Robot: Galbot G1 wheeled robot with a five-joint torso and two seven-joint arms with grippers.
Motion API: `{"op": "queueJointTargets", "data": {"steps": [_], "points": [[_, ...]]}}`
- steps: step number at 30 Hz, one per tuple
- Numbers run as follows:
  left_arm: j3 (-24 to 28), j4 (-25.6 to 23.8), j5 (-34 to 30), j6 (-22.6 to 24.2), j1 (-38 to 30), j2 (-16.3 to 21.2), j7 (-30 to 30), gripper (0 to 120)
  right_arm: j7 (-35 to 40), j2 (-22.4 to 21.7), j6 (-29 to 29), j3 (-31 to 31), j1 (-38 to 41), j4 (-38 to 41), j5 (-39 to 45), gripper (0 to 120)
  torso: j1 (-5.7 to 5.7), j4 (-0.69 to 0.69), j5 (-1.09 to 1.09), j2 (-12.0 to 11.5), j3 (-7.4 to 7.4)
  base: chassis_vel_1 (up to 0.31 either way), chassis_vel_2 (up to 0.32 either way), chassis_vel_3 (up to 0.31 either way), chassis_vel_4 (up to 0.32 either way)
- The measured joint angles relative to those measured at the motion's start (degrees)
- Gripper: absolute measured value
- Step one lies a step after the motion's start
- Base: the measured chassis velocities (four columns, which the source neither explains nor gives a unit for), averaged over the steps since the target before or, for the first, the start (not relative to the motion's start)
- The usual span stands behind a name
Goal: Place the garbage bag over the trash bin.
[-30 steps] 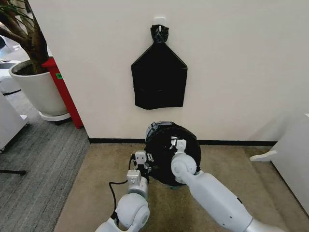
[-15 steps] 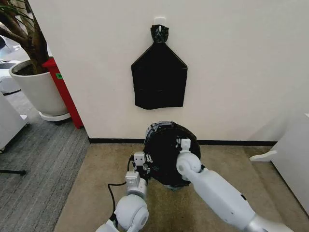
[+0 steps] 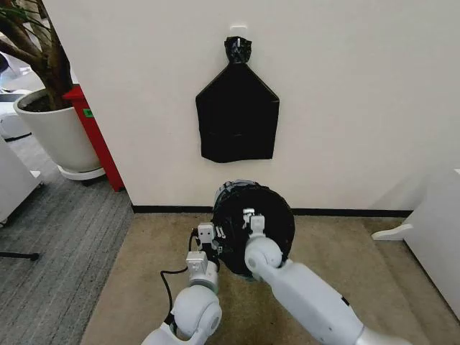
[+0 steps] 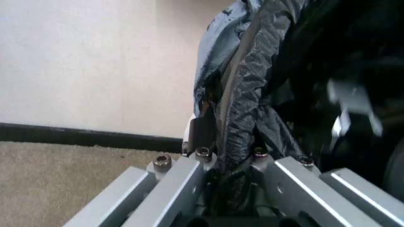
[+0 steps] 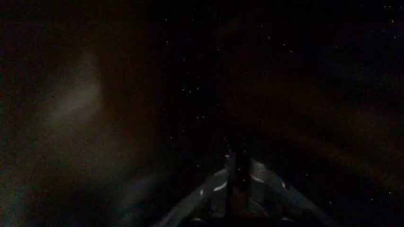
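While left gripper [image 4: 230, 189] pinches garbage bag [image 3: 253, 215] edge at trash bin [image 3: 228, 188] rim, right gripper [image 3: 251, 215] inside bag (jaw state cannot tell); advise spreading film outward evenly, maintaining pinch.

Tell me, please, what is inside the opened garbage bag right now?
The right gripper reaches down into the garbage bag. Black plastic hides everything deeper, including the bin itself. The left gripper pinches the bag's edge.

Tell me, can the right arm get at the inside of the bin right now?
Probably yes: the right gripper is down inside the bag lining the bin's open mouth, while the left gripper pinches the bag's edge.
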Motion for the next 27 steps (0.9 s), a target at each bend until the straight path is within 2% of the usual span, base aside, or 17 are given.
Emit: {"op": "queueJointTargets", "data": {"steps": [7,10,16,21,27], "points": [[0.18,0.46,0.32,-0.56,-0.14,-0.05,0.24,0,-1.17,-4.40,0.82,1.52,-3.80,1.68,-1.69,0,0.00,-0.04,0.01,0.00,0.00,0.000,0.000,0.000,0.000],[-0.11,0.75,0.17,-0.57,-0.84,-0.28,0.24,0,-1.29,-4.67,0.82,1.01,-5.47,2.64,-2.25,0,0.00,-0.05,0.00,0.00,0.00,0.000,0.000,0.000,0.000],[-0.42,1.29,-0.17,-0.58,-1.60,-0.57,0.08,0,-1.42,-0.89,0.80,-1.71,-6.39,2.52,-3.96,0,0.00,-0.03,0.00,0.00,0.00,0.000,0.000,0.000,0.000],[-0.19,1.65,0.07,-0.58,-1.07,-0.78,0.09,0,-1.49,3.38,0.81,-2.85,-1.76,-0.56,-4.36,0,0.00,0.00,0.00,0.00,0.00,0.000,0.000,0.000,0.000],[-0.23,1.69,0.11,-0.83,-0.77,-0.45,0.14,0,-1.97,0.65,1.24,-1.39,0.26,-1.36,-4.21,0,0.00,-0.02,0.00,0.00,0.00,0.000,0.000,0.000,0.000]]}}
